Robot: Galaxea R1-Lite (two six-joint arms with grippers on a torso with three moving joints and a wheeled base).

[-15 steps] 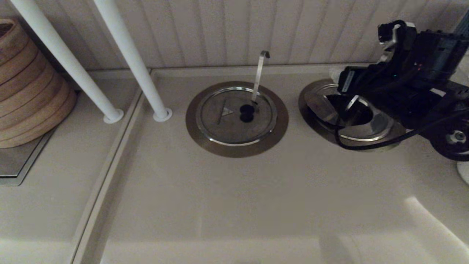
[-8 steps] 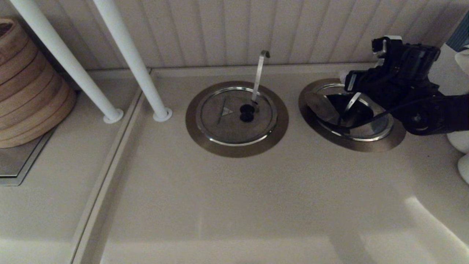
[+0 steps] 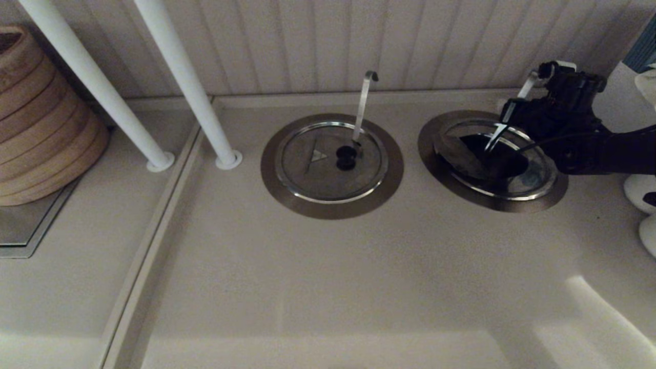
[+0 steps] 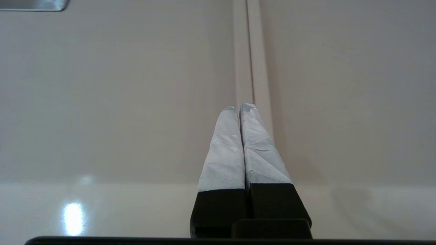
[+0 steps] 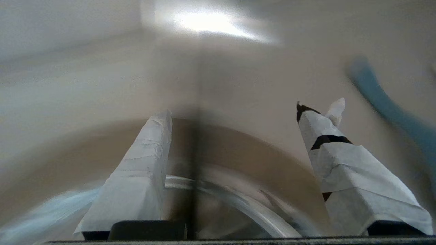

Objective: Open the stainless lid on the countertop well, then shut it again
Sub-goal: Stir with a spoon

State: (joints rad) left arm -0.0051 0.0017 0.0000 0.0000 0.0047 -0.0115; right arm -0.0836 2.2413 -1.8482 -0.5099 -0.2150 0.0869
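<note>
The countertop well [image 3: 512, 204] lies at the right, ringed by its brownish flange. Its stainless lid [image 3: 539, 177] is folded part open. The left half stands tilted up, the right half lies flat with a bluish smudge, and a dark opening shows between them. A thin bright steel strip [image 3: 499, 134] rises from that opening. My right gripper [image 3: 512, 115] hovers open at the well's far right rim, holding nothing. In the right wrist view the right gripper [image 5: 235, 112] spans the flange [image 5: 259, 160] and the bright rim [image 5: 245, 207]. My left gripper [image 4: 240, 106] is shut above bare countertop.
A second well with a shut lid [image 3: 318, 164] and a curled-hook ladle handle [image 3: 363, 105] sits at centre. Two white posts [image 3: 197, 92] and a stack of bamboo steamers [image 3: 41, 118] stand to the left. White objects [image 3: 643, 197] are at the right edge, and the panelled wall is close behind.
My right arm has drawn back to the right and toward the wall, uncovering the well's front. The lid stays folded part open, and the bright strip now shows at greater length.
</note>
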